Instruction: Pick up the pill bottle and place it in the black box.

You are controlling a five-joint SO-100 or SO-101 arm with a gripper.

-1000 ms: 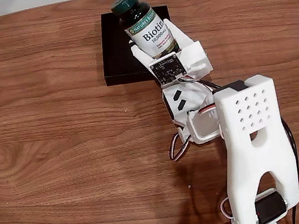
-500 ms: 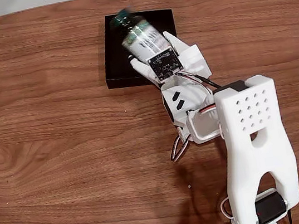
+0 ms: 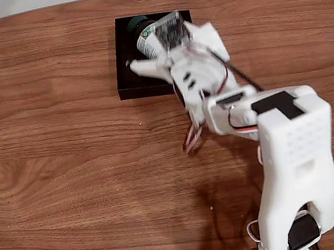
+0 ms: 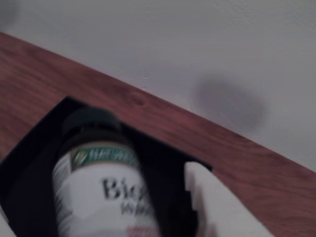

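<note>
Between the fingers, pill bottle

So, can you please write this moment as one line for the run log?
phase: placing | gripper: open around pill bottle | pill bottle: tilted, in black box | release: done

"Bio" on pill bottle label

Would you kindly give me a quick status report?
Gripper open around pill bottle. Bottle in black box, released. Nothing in the way.
</note>
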